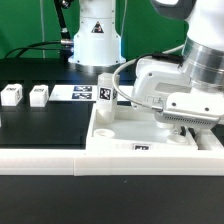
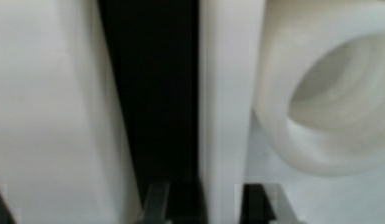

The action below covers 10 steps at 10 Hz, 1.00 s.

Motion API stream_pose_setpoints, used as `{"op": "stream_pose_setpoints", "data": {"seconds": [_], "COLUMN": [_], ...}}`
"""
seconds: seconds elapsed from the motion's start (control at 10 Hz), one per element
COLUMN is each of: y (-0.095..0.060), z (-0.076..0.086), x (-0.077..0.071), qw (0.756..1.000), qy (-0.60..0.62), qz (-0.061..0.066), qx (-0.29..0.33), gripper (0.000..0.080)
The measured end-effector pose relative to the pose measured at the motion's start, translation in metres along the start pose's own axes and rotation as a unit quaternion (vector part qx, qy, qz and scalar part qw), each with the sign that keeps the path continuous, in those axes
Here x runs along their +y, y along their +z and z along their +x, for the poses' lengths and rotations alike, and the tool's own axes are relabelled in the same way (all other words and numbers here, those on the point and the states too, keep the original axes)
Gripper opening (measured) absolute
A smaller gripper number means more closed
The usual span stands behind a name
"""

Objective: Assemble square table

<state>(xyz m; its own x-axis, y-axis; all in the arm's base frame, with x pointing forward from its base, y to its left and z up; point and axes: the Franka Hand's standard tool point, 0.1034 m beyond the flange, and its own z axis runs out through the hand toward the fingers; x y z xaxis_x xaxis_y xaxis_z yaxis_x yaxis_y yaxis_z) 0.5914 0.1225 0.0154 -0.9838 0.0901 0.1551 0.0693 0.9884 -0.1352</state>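
The square table's white top [image 1: 150, 135] lies flat at the front of the exterior view's right. One white tagged leg [image 1: 105, 93] stands upright at its far left corner, and a round socket [image 1: 103, 128] lies open in front of that leg. Two loose legs [image 1: 12, 95] [image 1: 40, 95] lie on the black cloth at the exterior view's left. My gripper [image 1: 185, 128] reaches down onto the top's right part and is shut. In the wrist view the gripper [image 2: 210, 208] has a white strip of the top's edge [image 2: 230, 100] running between its dark fingertips, beside a round socket [image 2: 331, 110]. Whether they pinch that edge I cannot tell.
The long white L-shaped rail [image 1: 50, 156] runs along the front, and the top rests against it. The marker board [image 1: 75, 93] lies flat on the black cloth. The robot's white base [image 1: 95, 40] stands at the back, with cables beside it.
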Motion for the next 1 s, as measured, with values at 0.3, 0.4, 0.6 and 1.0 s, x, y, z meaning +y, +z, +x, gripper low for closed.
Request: {"op": "stream_pose_setpoints", "data": {"seconds": [0.3, 0.4, 0.6, 1.0], "y": [0.002, 0.003, 0.003, 0.004], "z": [0.000, 0.000, 0.000, 0.000], "x": [-0.003, -0.009, -0.020, -0.029], "qw": [1.000, 1.000, 1.000, 1.000], "qy": [0.002, 0.007, 0.015, 0.021], "qz": [0.001, 0.005, 0.012, 0.015], "qx": [0.002, 0.005, 0.012, 0.016], "gripper": [0.0066, 0.0279, 0.0451, 0.0639]}}
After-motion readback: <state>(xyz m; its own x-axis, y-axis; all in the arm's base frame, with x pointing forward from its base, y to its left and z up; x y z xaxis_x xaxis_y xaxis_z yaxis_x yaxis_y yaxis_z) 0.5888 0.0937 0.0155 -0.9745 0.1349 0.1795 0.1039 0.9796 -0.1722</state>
